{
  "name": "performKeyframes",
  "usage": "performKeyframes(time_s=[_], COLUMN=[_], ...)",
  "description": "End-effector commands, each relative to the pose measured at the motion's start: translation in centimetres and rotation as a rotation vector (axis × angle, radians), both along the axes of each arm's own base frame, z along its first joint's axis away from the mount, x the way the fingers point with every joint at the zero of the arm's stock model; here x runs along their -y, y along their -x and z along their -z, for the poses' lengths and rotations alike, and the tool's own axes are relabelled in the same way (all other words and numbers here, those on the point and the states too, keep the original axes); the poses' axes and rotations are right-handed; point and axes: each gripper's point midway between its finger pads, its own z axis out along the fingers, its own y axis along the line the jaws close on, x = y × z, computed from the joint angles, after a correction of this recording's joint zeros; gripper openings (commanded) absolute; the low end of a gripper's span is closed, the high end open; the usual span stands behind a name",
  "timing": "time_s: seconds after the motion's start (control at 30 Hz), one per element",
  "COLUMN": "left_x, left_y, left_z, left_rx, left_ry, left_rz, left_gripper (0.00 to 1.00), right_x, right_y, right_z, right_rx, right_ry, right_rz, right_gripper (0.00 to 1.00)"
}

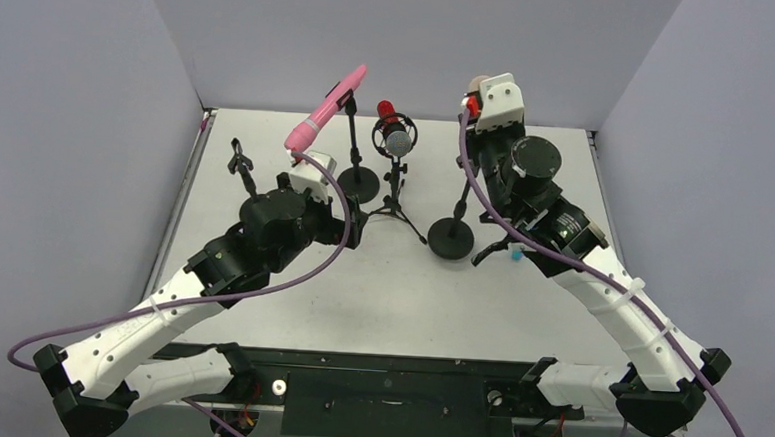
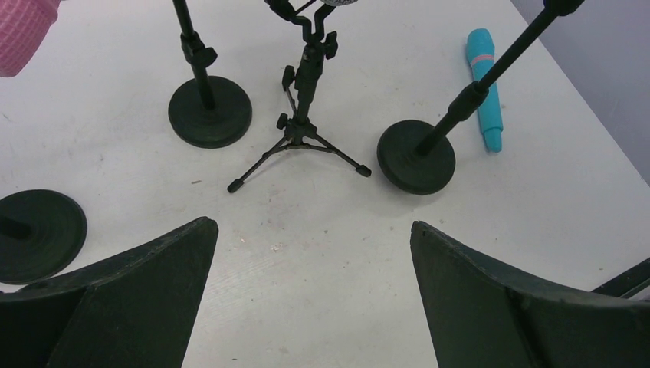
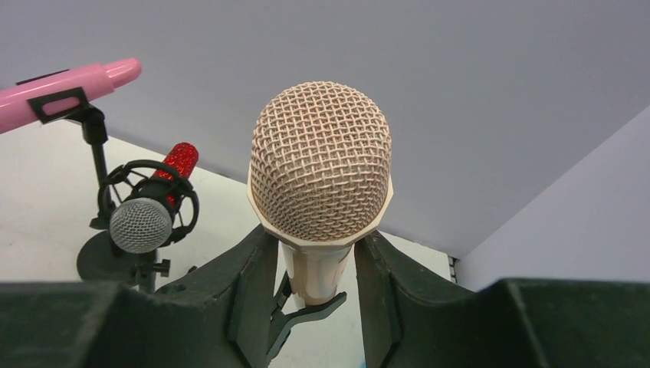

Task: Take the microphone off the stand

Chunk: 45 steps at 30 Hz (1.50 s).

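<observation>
Microphone [image 3: 320,184] upright within right end effector [image 3: 318,253], clenched on its handle; left end effector [image 2: 310,226] released, wide.

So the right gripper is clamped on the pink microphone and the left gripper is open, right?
No. The right gripper is clamped on the beige microphone, not the pink microphone, as the right wrist view shows. The left gripper is open.

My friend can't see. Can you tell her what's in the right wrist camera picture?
A beige microphone with a round mesh head fills the middle, squeezed at its neck between the right arm's two dark fingers. Off to the left, a pink microphone and a red and silver microphone sit on black stands.
</observation>
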Motion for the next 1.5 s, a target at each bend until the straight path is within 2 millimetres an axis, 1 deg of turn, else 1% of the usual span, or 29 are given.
performKeyframes(time_s=[0.0, 0.03, 0.07, 0.1, 0.13, 0.17, 0.37, 0.4, 0.43, 0.5, 0.53, 0.57, 0.67, 0.73, 0.77, 0.87, 0.9, 0.93, 0.97, 1.0, 1.03, 1.07, 1.13, 1.2, 1.27, 1.37, 1.4, 1.43, 1.47], left_x=[0.7, 0.7, 0.7, 0.8, 0.8, 0.8, 0.8, 0.8, 0.9, 1.0, 1.0, 1.0, 0.9, 1.0, 1.1, 1.2, 1.4, 1.6, 1.7, 1.8, 1.9, 2.0, 2.3, 2.6, 3.0, 3.9, 4.3, 4.6, 5.1], left_y=[0.1, 0.1, 0.1, 0.1, 0.1, 0.1, 0.3, 0.4, 0.4, 0.5, 0.6, 0.6, 0.8, 0.9, 1.0, 1.1, 1.2, 1.2, 1.2, 1.3, 1.3, 1.3, 1.3, 1.3, 1.4, 1.5, 1.7, 1.8, 2.0], left_z=[-2.2, -2.2, -2.1, -2.0, -1.9, -1.9, -1.7, -1.8, -1.7, -1.7, -1.7, -1.5, -1.4, -1.2, -1.1, -1.0, -1.1, -1.0, -1.0, -1.0, -1.1, -1.2, -1.4, -1.5, -1.6, -1.8, -2.1, -2.0, -2.6], left_rx=[0.060, 0.061, 0.061, 0.060, 0.060, 0.060, 0.066, 0.068, 0.066, 0.067, 0.067, 0.064, 0.063, 0.062, 0.061, 0.063, 0.067, 0.065, 0.067, 0.067, 0.072, 0.074, 0.080, 0.083, 0.087, 0.098, 0.110, 0.116, 0.139], left_ry=[0.085, 0.087, 0.090, 0.092, 0.095, 0.098, 0.114, 0.115, 0.115, 0.117, 0.119, 0.116, 0.118, 0.118, 0.118, 0.125, 0.132, 0.133, 0.136, 0.138, 0.140, 0.141, 0.144, 0.146, 0.153, 0.168, 0.183, 0.185, 0.206], left_rz=[0.023, 0.023, 0.023, 0.023, 0.023, 0.023, 0.032, 0.034, 0.040, 0.046, 0.048, 0.051, 0.058, 0.063, 0.070, 0.082, 0.091, 0.099, 0.103, 0.112, 0.117, 0.122, 0.132, 0.146, 0.168, 0.208, 0.233, 0.248, 0.280], left_gripper=[0.96, 0.96, 0.96, 0.96, 0.96, 0.96, 0.96, 0.96, 0.96, 0.96, 0.96, 0.96, 0.96, 0.96, 0.96, 0.96, 0.96, 0.96, 0.96, 0.96, 0.96, 0.96, 0.96, 0.96, 0.96, 0.96, 0.96, 0.96, 0.96], right_x=[0.5, 0.7, -0.2, -0.1, -0.9, -0.8, -3.8, -4.5, -5.0, -6.3, -6.3, -6.8, -7.4, -8.0, -8.1, -7.9, -7.9, -7.7, -7.8, -7.7, -7.7, -7.6, -7.6, -7.7, -7.9, -8.5, -9.1, -8.8, -9.2], right_y=[3.0, 3.2, 3.8, 4.1, 4.7, 4.9, 7.0, 7.5, 7.8, 8.7, 8.9, 9.3, 9.7, 10.0, 10.1, 10.3, 10.3, 10.4, 10.4, 10.5, 10.5, 10.6, 10.7, 10.9, 11.1, 11.9, 12.2, 12.5, 12.8], right_z=[-2.5, -2.3, -1.9, -1.6, -1.3, -1.0, 1.0, 1.7, 1.8, 3.0, 3.5, 3.8, 4.8, 5.4, 5.6, 6.1, 6.1, 6.1, 6.1, 6.2, 6.1, 6.1, 6.0, 6.0, 6.0, 5.8, 6.0, 5.7, 5.8], right_rx=[0.056, 0.048, 0.037, 0.028, 0.020, 0.011, -0.019, -0.027, -0.024, -0.035, -0.041, -0.043, -0.062, -0.074, -0.079, -0.089, -0.091, -0.093, -0.095, -0.100, -0.102, -0.106, -0.112, -0.120, -0.131, -0.154, -0.165, -0.169, -0.180], right_ry=[-0.084, -0.084, -0.078, -0.077, -0.077, -0.077, -0.098, -0.088, -0.098, -0.075, -0.063, -0.063, -0.057, -0.055, -0.054, -0.063, -0.068, -0.075, -0.080, -0.080, -0.084, -0.085, -0.087, -0.091, -0.091, -0.099, -0.097, -0.108, -0.107], right_rz=[0.033, 0.055, 0.035, 0.059, 0.044, 0.070, 0.091, 0.093, 0.093, 0.101, 0.134, 0.131, 0.160, 0.155, 0.154, 0.165, 0.163, 0.160, 0.152, 0.146, 0.134, 0.128, 0.108, 0.076, 0.027, -0.091, -0.146, -0.176, -0.224], right_gripper=[0.00, 0.00, 0.00, 0.00, 0.00, 0.00, 0.00, 0.00, 0.00, 0.00, 0.00, 0.00, 0.00, 0.05, 0.11, 0.21, 0.27, 0.36, 0.40, 0.47, 0.51, 0.58, 0.66, 0.72, 0.75, 0.78, 0.80, 0.81, 0.82])
